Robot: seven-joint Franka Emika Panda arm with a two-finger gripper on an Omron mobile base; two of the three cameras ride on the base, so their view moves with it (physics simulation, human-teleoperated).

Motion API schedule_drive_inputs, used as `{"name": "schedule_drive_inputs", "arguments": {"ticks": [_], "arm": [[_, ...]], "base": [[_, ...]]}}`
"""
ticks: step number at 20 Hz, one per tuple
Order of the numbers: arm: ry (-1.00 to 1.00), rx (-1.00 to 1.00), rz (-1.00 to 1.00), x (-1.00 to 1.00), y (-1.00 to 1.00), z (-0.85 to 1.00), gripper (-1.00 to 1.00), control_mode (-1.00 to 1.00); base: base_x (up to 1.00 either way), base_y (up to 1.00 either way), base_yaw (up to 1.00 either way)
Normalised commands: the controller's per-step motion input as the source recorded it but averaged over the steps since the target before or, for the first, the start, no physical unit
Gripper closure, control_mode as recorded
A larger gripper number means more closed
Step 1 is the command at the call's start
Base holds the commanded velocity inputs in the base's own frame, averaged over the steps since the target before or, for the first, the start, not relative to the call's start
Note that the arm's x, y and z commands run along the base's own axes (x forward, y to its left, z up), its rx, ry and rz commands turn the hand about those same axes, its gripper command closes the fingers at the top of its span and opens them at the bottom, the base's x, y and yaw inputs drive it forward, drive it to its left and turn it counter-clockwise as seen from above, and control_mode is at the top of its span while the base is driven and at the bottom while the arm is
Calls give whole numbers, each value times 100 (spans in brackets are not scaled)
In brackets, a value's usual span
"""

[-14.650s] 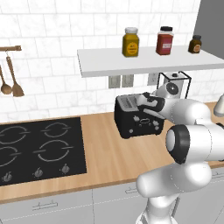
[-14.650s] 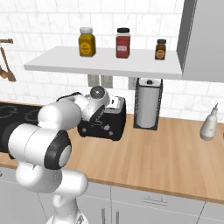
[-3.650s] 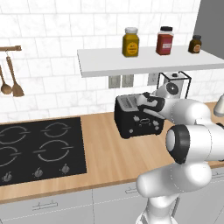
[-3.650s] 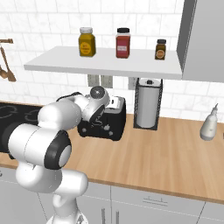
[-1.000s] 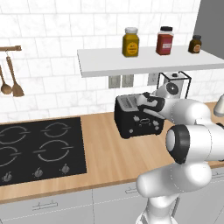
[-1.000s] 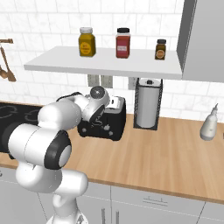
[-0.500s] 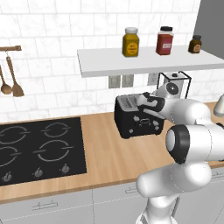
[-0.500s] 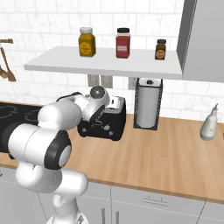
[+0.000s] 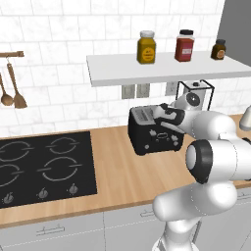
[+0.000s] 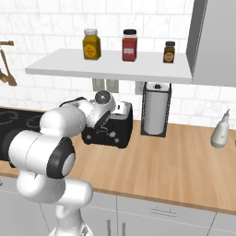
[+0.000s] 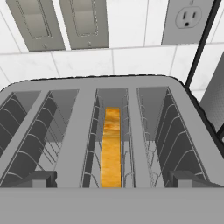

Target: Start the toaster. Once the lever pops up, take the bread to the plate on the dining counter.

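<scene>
Over the toaster [image 9: 156, 131] on the wood worktop [image 9: 122, 171], gripper [image 11: 112, 179] hangs with fingers spread wide, holding nothing. Bread [image 11: 111, 148] sits deep in the slot directly beneath, browned edge up. Judged: toasting or just finished, pickup pending. Next move calls for a straight descent, fingers straddling the slice, then closing.

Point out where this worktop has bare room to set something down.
Bare wood lies between the toaster and the worktop's front edge, and between the paper towel holder and the spray bottle. It is crowded between toaster and towel holder, where the arm reaches in.
</scene>
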Motion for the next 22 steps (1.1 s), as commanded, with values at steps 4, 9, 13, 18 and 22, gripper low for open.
{"name": "schedule_drive_inputs", "arguments": {"ticks": [4, 9, 13, 18, 22], "arm": [[0, 0, 0, 0, 0, 0, -100, -100], [0, 0, 0, 0, 0, 0, -100, -100], [0, 0, 0, 0, 0, 0, -100, -100], [0, 0, 0, 0, 0, 0, -100, -100], [0, 0, 0, 0, 0, 0, -100, -100]], "base": [[0, 0, 0], [0, 0, 0], [0, 0, 0], [0, 0, 0], [0, 0, 0]]}}
